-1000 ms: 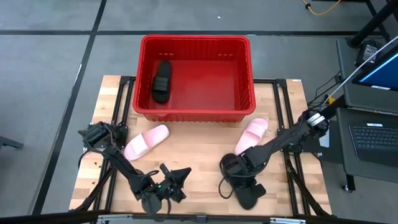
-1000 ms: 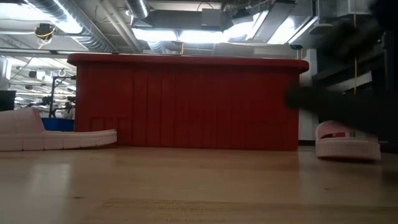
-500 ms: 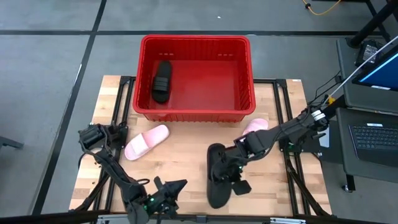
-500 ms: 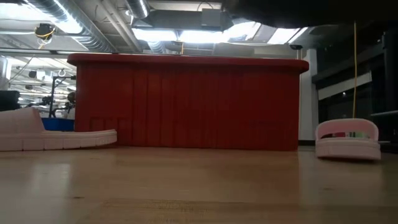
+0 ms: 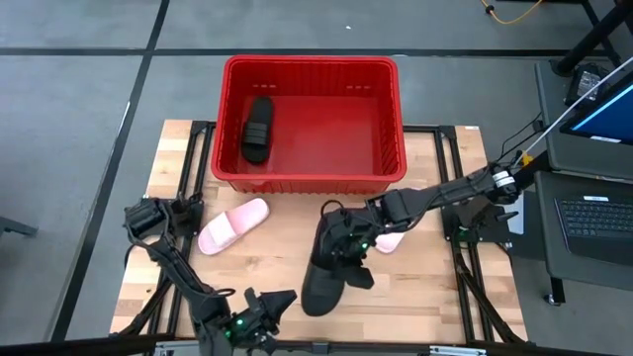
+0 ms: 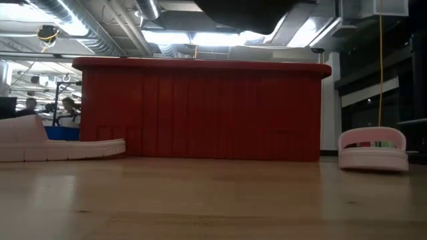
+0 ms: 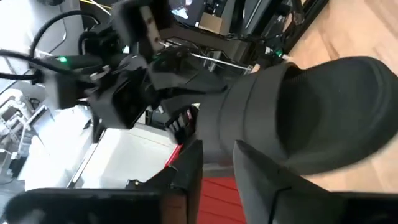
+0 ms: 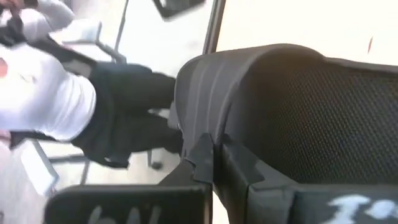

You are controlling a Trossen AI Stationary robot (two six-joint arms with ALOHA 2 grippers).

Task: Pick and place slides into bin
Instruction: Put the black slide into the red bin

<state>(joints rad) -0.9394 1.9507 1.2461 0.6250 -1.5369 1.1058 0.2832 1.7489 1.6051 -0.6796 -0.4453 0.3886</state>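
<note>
My right gripper point(image 5: 343, 247) is over the table's middle, shut on a matte black slide point(image 5: 319, 272) held above the wood; the slide also shows in the left wrist view point(image 7: 323, 112) and as a dark shape at the top of the low view point(image 6: 247, 8). A second black slide point(image 5: 258, 129) lies inside the red bin point(image 5: 391, 148). One pale pink slide point(image 5: 232, 225) lies sole down left of centre. The other pink slide point(image 5: 394, 235) is partly hidden under my right arm. My left gripper point(image 5: 265, 309) is open and empty at the near edge. My right gripper pinches the black slide's wide strap at its edge point(image 8: 200, 127) between its two fingers. One finger lies on the strap's ribbed outer side, and the other looks to be under the strap, over the textured footbed point(image 8: 323, 124). The slide is lifted clear of the table.
The bin stands at the table's far edge, and its front wall point(image 6: 200, 110) fills the middle of the low view. The pink slides lie on either side of it in that view point(image 6: 60, 143) point(image 6: 372, 150). People show in the room beyond. Bare wood lies between the pink slides.
My right gripper has carried the black slide up off the table's near right part, toward the left and the bin; the slide has risen clear of the wood. My left gripper has drawn back toward the near edge.
</note>
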